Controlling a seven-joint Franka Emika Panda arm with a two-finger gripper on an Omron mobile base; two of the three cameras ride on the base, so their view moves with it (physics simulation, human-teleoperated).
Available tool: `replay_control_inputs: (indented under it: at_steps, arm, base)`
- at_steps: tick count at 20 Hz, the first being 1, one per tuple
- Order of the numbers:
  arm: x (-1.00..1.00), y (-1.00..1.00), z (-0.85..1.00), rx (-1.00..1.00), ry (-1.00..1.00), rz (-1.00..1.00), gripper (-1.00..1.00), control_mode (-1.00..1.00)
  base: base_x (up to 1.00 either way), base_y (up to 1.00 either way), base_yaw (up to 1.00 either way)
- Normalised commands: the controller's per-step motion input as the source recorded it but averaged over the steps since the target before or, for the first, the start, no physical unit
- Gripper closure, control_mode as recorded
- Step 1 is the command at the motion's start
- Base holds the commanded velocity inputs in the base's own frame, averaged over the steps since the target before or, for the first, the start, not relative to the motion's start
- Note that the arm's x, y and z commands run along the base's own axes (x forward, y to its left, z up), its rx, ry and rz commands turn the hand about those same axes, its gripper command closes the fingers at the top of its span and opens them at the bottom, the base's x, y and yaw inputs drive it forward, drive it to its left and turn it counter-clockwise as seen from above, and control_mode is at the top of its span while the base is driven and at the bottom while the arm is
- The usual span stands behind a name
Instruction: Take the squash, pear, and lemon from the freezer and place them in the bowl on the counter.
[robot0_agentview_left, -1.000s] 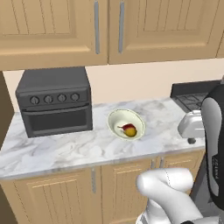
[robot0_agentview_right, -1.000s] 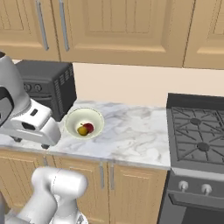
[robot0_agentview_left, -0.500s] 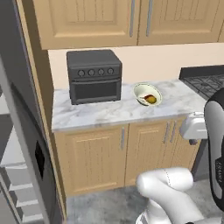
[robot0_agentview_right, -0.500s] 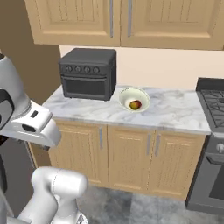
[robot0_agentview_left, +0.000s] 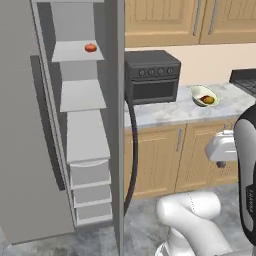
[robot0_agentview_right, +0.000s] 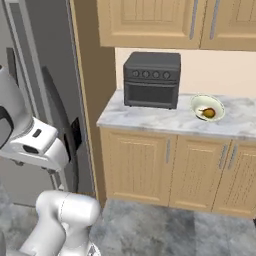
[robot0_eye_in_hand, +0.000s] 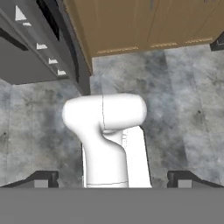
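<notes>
The freezer is standing open to the left of the counter, its door edge jutting forward. One fruit is sitting on an upper freezer shelf. On the counter the toaster oven is sitting nearest the freezer — the bowl is lying just right of it, fruit inside.

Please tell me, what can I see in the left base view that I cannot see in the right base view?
Left base view alone: the freezer's grey inner shelves, with a small red-orange fruit on an upper shelf, and its drawers low down. Right base view alone: the freezer's outer side and a wider run of lower cabinets. Both: the toaster oven and the bowl, with fruit in it, on the counter.
</notes>
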Motion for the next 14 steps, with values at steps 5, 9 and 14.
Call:
replay_control_inputs:
  at_steps: [5, 9, 14]
  arm:
    - [0.00, 0.00, 0.00, 0.00, 0.00, 0.00, -1.00, 1.00]
    - [0.00, 0.00, 0.00, 0.00, 0.00, 0.00, -1.00, 1.00]
    - [0.00, 0.00, 0.00, 0.00, 0.00, 0.00, -1.00, 1.00]
  base:
    - [0.03, 1.00, 0.00]
    - [0.01, 0.91, 0.01]
    - [0.23, 0.85, 0.00]
